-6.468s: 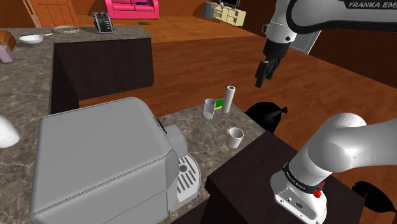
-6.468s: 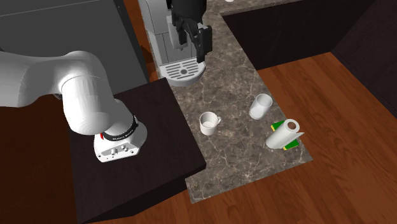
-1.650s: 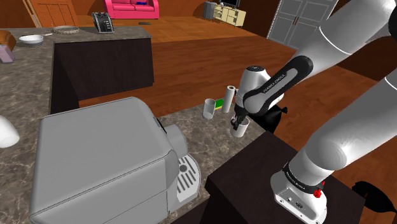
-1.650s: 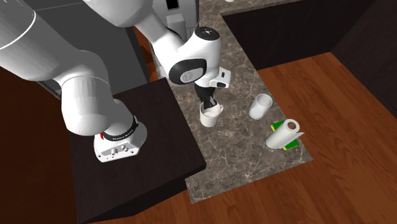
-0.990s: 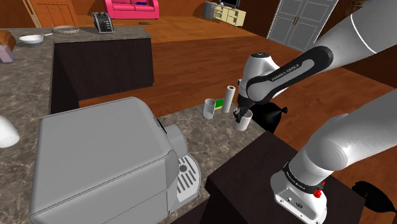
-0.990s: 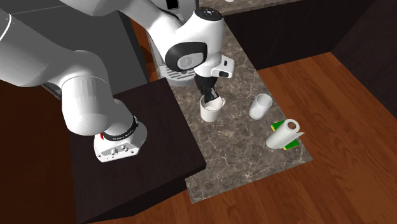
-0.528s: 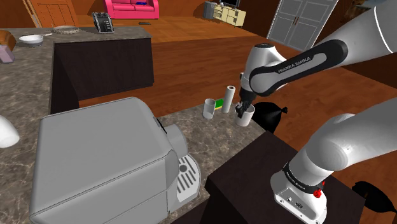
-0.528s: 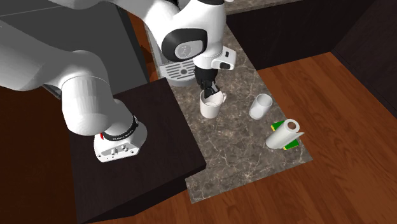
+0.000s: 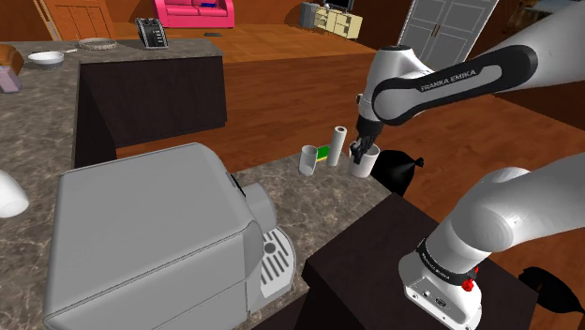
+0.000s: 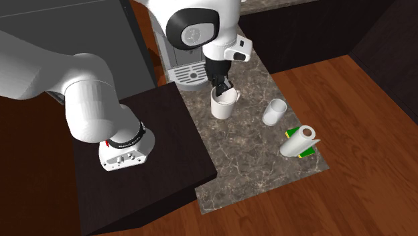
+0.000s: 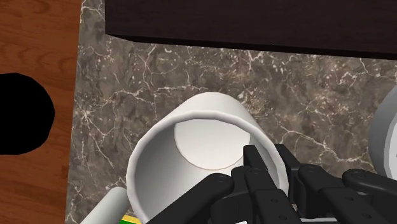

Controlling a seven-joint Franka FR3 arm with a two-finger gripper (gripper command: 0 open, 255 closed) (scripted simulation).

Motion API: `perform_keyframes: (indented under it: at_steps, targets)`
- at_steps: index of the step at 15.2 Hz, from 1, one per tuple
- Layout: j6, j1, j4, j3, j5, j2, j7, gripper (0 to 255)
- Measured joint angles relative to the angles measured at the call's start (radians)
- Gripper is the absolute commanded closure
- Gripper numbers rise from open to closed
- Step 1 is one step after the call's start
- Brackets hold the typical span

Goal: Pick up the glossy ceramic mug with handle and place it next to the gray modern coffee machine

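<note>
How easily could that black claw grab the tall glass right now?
Probably not yet: the gripper is shut on the rim of the white mug, so it has no room for more. The glass itself stands upright and uncovered on the counter.

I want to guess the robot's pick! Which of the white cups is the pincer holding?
The mug nearest the coffee machine: the pincer clamps its rim. The other cup stands free, untouched, near the white roll.
</note>
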Motion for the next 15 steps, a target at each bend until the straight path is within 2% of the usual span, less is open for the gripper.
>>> perform_keyframes:
  at_steps: [15]
  targets:
    - [-0.248,0.004,0.144,0.002,0.011,-0.104,-0.016,255]
